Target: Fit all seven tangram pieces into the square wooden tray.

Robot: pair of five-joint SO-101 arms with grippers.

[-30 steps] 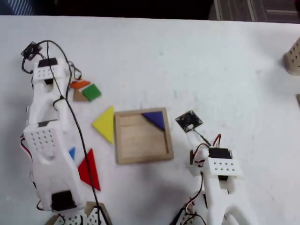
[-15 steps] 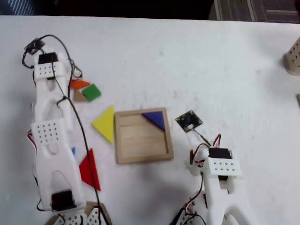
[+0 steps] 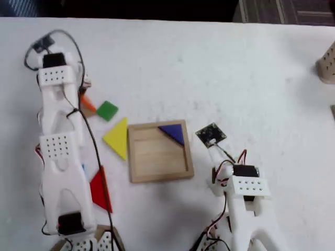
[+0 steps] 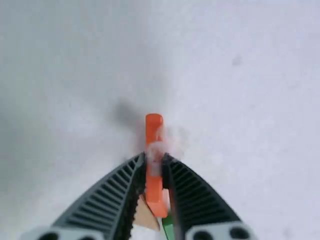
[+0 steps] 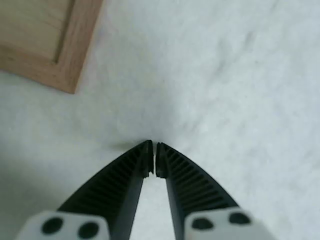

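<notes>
Left hand [image 4: 154, 167], toward the left edge of the bench [image 3: 235, 73]: clenched on orange piece [image 4: 153, 127], gripped edgewise. Right hand [image 5: 153, 160], near the front edge just beside wooden tray [image 3: 158, 177]: clenched, nothing grasped. Tray mid-bench with blue triangle [image 3: 174, 132] in its far right corner; yellow triangle [image 3: 117, 137] just beside its left rim, green square [image 3: 107, 110] and red triangle [image 3: 99, 189] loose farther left.

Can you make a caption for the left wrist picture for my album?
The left gripper pinches an orange tangram piece edge-on, with the white table behind it.
</notes>
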